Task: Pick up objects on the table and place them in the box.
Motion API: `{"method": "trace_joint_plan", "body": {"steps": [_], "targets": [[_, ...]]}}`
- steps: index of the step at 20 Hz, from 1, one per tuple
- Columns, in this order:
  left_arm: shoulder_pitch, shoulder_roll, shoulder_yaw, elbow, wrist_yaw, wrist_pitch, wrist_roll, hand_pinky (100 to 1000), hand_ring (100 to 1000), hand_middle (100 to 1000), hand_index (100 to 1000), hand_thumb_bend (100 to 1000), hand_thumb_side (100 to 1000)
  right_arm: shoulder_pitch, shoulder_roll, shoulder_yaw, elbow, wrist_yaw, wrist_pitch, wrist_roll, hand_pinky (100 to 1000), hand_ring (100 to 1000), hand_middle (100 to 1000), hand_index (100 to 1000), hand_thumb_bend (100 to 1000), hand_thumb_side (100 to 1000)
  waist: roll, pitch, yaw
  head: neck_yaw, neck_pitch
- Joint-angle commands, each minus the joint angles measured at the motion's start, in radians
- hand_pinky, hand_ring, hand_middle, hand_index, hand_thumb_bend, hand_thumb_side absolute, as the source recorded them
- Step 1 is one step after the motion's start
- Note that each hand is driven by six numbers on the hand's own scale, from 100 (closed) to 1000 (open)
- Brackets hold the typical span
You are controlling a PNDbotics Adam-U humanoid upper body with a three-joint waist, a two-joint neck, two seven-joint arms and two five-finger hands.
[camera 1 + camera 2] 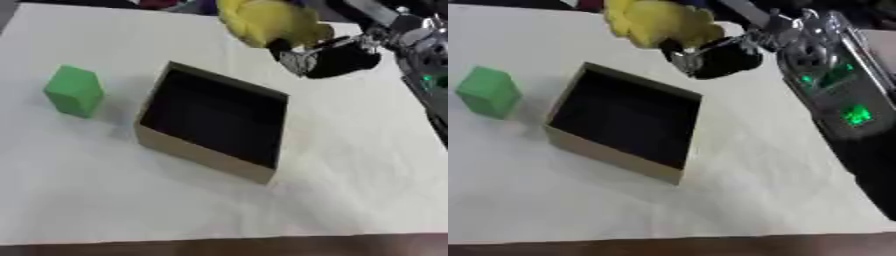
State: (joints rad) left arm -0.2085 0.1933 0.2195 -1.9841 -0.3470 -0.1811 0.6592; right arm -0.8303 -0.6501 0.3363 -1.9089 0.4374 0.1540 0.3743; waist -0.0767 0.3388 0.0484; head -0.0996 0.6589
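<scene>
Right hand (pixel 328 57) curled round a yellow toy (pixel 267 22), up beyond the far right corner of the box (pixel 206 152). Box open, dark inside, mid-table (pixel 350 175). Green block (pixel 74 91) upright to its left, apart from it. Left hand out of sight.

A hand holds a yellow thing above the desk.
The right hand (pixel 328 57) grips the yellow thing (pixel 267 21) past the far edge of the open box (pixel 210 159). A green block (pixel 74 91) stands left of the box on the white desk (pixel 350 175).
</scene>
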Motion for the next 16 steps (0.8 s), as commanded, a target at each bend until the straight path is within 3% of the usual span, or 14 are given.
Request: {"method": "trace_joint_plan", "body": {"steps": [1,5,16], "targets": [[-0.007,0.018,-0.002,-0.016,-0.002,0.000,-0.003,435,505,515,695,325,1000,-0.007,-0.018,0.001,-0.023,-0.011,-0.003,0.011,834,813,508,699,100,135,0.006,-0.023,-0.002,-0.005,0.001],[-0.007,0.016,-0.004,-0.016,-0.001,0.001,-0.008,435,505,515,695,323,1000,0.012,0.000,0.037,-0.021,0.003,-0.012,0.037,838,817,513,701,100,160,0.009,-0.022,-0.003,-0.009,0.001],[-0.009,0.011,-0.007,-0.016,0.001,0.002,-0.014,434,505,516,695,321,1000,0.076,0.061,0.070,0.014,0.101,-0.035,0.053,854,829,525,706,100,206,0.011,-0.016,0.003,-0.015,-0.004]]}}
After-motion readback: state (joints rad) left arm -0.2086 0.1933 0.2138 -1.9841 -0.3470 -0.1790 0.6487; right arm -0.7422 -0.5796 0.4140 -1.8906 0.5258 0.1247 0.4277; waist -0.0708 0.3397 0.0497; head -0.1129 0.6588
